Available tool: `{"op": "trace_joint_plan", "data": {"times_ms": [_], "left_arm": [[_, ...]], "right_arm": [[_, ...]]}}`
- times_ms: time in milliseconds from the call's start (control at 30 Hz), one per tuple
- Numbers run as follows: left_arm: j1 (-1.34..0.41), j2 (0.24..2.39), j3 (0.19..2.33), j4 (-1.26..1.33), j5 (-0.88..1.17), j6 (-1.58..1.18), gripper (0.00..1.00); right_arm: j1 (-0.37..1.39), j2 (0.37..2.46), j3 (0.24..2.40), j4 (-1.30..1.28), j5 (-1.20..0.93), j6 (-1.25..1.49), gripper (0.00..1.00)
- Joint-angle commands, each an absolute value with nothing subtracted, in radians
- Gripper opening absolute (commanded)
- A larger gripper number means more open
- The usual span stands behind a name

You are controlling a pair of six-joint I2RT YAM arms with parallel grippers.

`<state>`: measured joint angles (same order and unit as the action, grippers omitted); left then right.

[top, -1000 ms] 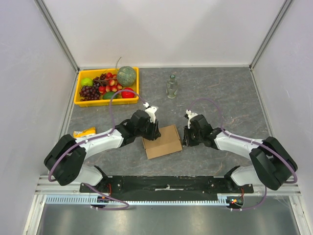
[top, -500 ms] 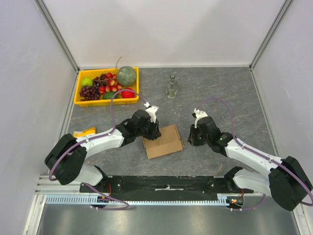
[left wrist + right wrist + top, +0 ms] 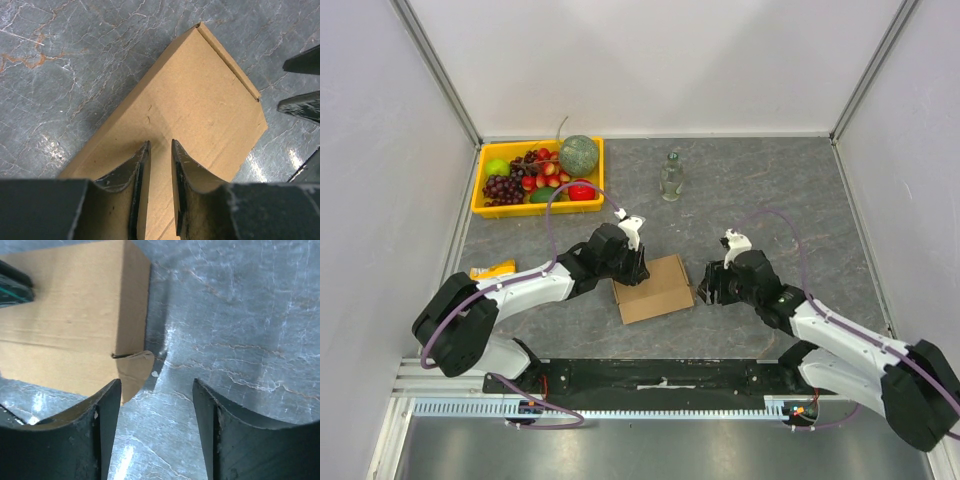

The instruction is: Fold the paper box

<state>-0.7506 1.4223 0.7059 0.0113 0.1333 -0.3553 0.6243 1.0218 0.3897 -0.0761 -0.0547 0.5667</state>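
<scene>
Looking down from the top camera, you see the paper box (image 3: 653, 288) lying closed and flat on the grey tabletop (image 3: 770, 200), between the two arms. Your left tool (image 3: 632, 268) sits over the box's far left edge. Your right tool (image 3: 705, 285) is just beside its right edge. A yellow fruit tray (image 3: 520, 210) and a small bottle (image 3: 670, 177) stand well apart, toward the back.

From the left wrist, your tool (image 3: 160, 142) has its fingers (image 3: 137, 170) pressed almost together, with only a thin slit between them, tips over the box (image 3: 200, 100) top. Whether they touch it you cannot tell.

From the right wrist, your tool (image 3: 156, 385) is spread wide over bare tabletop. One finger (image 3: 107, 430) is next to the box (image 3: 75, 325) corner, where a small tab (image 3: 137, 365) sticks out.
</scene>
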Motion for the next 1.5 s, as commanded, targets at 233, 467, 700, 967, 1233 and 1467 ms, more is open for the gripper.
{"op": "trace_joint_plan", "data": {"times_ms": [233,467,700,967,1233,1467], "left_arm": [[-0.758,1.447,0.709,-0.025,0.132,-0.321,0.29],[-0.758,1.450,0.710,-0.023,0.132,-0.322,0.29],[-0.758,1.454,0.713,-0.025,0.136,-0.322,0.29],[-0.758,1.448,0.709,-0.025,0.132,-0.322,0.29],[-0.758,1.453,0.712,-0.023,0.135,-0.322,0.28],[-0.756,1.451,0.715,-0.023,0.135,-0.322,0.28]], "right_arm": [[0.623,0.972,0.319,0.187,-0.265,0.607,0.79],[0.623,1.041,0.322,0.230,-0.320,0.607,0.81],[0.623,1.104,0.319,0.275,-0.350,0.611,0.83],[0.623,1.154,0.324,0.314,-0.388,0.624,0.81],[0.621,1.129,0.333,0.253,-0.380,0.611,0.74],[0.623,1.132,0.337,0.242,-0.388,0.611,0.69]]}}
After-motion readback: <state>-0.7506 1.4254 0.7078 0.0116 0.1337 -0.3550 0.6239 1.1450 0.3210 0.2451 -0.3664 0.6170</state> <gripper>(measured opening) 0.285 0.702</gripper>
